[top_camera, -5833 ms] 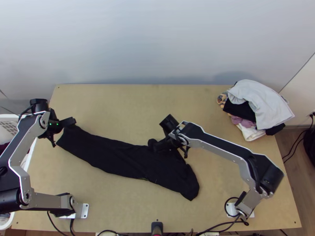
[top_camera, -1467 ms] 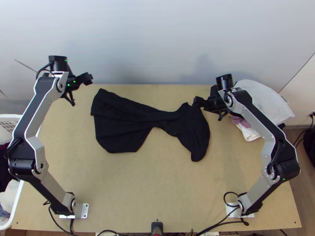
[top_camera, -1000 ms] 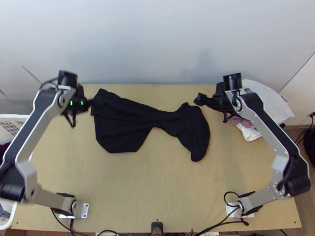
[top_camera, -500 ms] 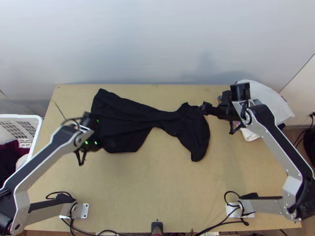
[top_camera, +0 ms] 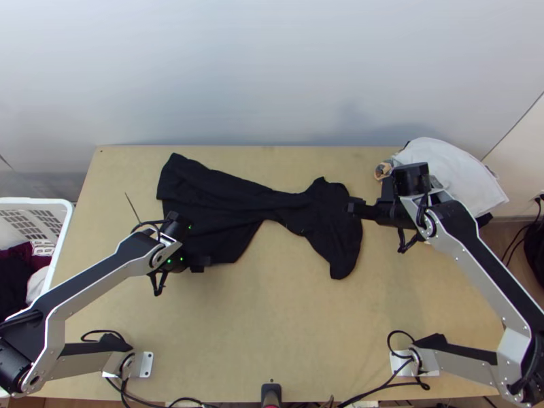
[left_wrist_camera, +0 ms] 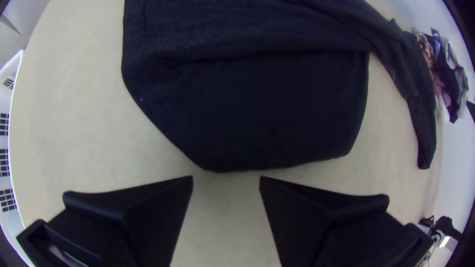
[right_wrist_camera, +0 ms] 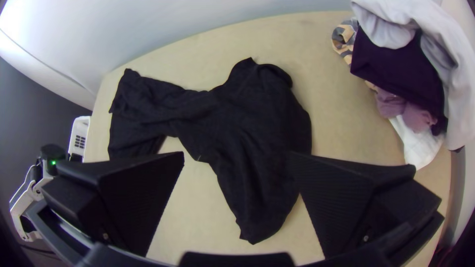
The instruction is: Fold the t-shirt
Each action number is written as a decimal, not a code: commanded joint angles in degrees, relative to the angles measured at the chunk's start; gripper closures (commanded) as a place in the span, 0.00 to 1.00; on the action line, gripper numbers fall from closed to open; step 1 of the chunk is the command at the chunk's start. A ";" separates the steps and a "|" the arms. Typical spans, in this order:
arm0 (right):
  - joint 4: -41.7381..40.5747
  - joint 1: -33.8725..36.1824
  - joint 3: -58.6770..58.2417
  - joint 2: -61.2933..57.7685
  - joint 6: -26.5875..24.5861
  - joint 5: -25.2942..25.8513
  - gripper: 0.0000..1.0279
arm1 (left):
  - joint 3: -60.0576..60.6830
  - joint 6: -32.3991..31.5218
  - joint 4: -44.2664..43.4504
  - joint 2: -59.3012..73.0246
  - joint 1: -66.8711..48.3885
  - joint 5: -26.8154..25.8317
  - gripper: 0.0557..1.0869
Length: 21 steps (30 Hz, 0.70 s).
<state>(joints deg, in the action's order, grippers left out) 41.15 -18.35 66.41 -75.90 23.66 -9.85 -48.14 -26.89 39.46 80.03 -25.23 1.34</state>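
At nine o'clock, beside the flat light wooden table [top_camera: 272,340], I see a white plastic basket [top_camera: 63,234] of clothes. The black, wide-fingered left hand [top_camera: 204,264] gapes empty by the near edge of the black cloth t-shirt [top_camera: 224,200], lying narrow-waisted and creased from ten round to two o'clock. The matching right hand [top_camera: 355,207] is spread, empty, over its two-o'clock end. Beyond, also at two, sits a grey-white-topped heap of soft clothes [top_camera: 442,163].
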 commanded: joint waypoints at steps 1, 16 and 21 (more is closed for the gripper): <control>1.04 -2.48 -2.78 1.63 -1.42 0.00 0.04 | 0.68 -1.67 -7.29 0.48 -2.19 2.87 0.62; 8.60 -15.66 -14.29 3.04 -5.73 -0.17 0.05 | -4.24 0.44 -7.82 -1.98 2.03 7.27 0.96; 8.34 -17.77 -16.31 2.51 -5.73 0.71 0.07 | -8.99 0.44 -4.31 -3.30 2.82 7.18 0.96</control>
<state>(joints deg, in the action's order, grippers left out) 48.86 -32.36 53.71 -73.32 18.52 -10.24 -52.18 -26.98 32.08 78.41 -24.18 8.25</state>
